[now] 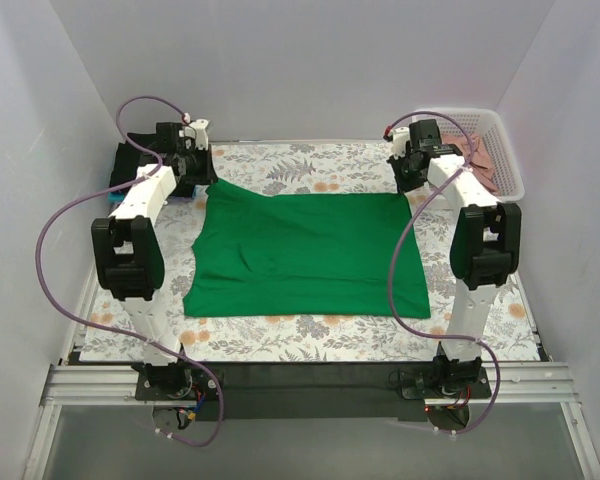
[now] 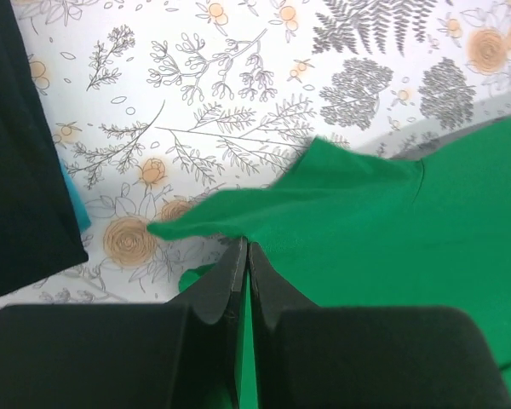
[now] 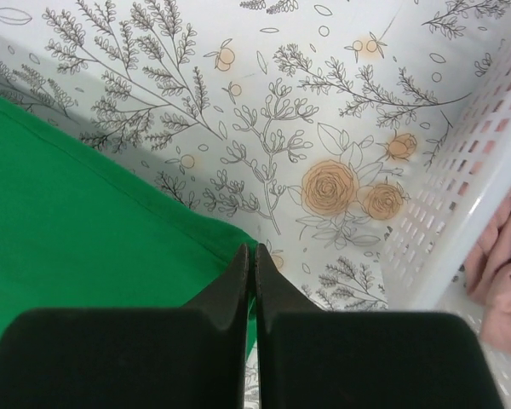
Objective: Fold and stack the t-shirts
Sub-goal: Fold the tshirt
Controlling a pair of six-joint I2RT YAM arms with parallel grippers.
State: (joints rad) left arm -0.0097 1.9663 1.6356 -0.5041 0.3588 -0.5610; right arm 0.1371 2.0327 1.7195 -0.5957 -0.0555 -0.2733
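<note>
Green t-shirt (image 1: 305, 255) lies mid table (image 1: 310, 165), long axis left-right, reaching toward the near edge from both tools. I see left gripper (image 2: 245, 247) pinching its far left corner. Right gripper (image 3: 250, 251) is pressed together at the far right corner, probably on hem.

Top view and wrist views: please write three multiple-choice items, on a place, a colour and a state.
1. On the table, the white basket stands at the: A far right corner B near left corner C middle
2. The spread t-shirt is: A pink B green C black
3. Both arms' jaws are: A wide open B half open C shut

1 A, beside the right arm's tip in the top view. 2 B, green in every view. 3 C, pressed together on green cloth in both wrist views.
</note>
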